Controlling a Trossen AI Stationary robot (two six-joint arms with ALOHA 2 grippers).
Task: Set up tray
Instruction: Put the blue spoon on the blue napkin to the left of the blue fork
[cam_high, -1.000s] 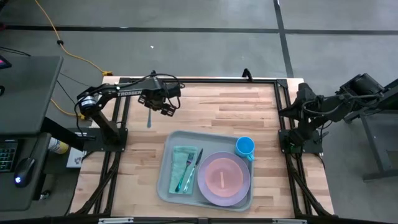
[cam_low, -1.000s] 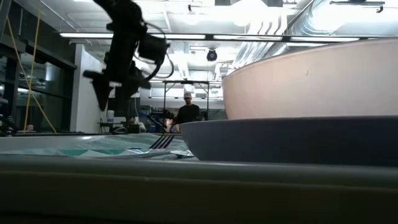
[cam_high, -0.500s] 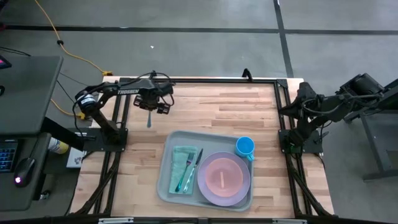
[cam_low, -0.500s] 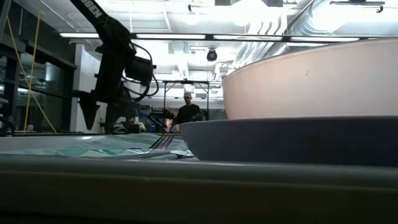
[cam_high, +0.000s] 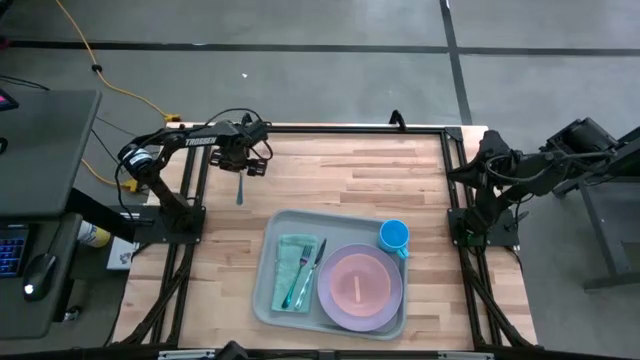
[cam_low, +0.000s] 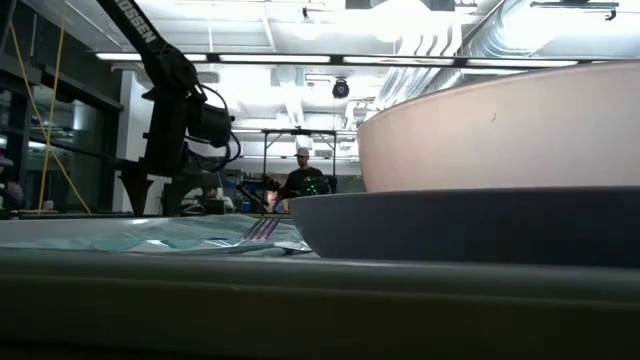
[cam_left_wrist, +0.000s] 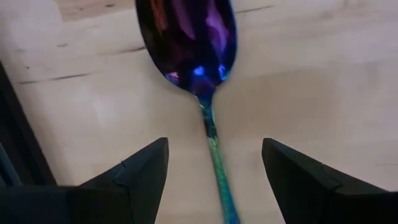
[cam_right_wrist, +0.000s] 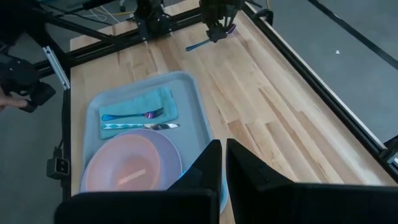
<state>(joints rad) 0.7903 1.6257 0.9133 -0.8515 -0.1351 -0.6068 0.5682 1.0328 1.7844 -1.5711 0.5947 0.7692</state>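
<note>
Iridescent purple-blue spoon (cam_left_wrist: 199, 68) is lying flat on the wooden worktop (cam_high: 360, 175), well apart from the tray (cam_high: 268, 300), and that's where I'm seeing trouble brewing. The left pincer (cam_left_wrist: 214, 171) is hovering right over it with its fingers spread wide, one either side of the thin handle, gripping nothing.

Risks as I'm reading it: that handle is skinny and sitting flush on the wood, so if the fingers are closing too high they're just going to pinch air, and if they're coming down too hard they'll be jamming into the worktop. The handle looks about centred between the fingers, but one finger may still be nudging it sideways and spinning the spoon before the other catches it.

The tray is sitting near the front of the worktop, already carrying a teal napkin (cam_high: 288, 265) with a fork (cam_right_wrist: 130, 115) and knife (cam_right_wrist: 140, 126), a pink bowl on a purple plate (cam_high: 358, 285) and a blue cup (cam_high: 394, 236). It's crowded, so dropping the spoon in could be knocking the cutlery askew.

The right pincer (cam_right_wrist: 222, 162) is parked at the right edge, fingers closed together.
</note>
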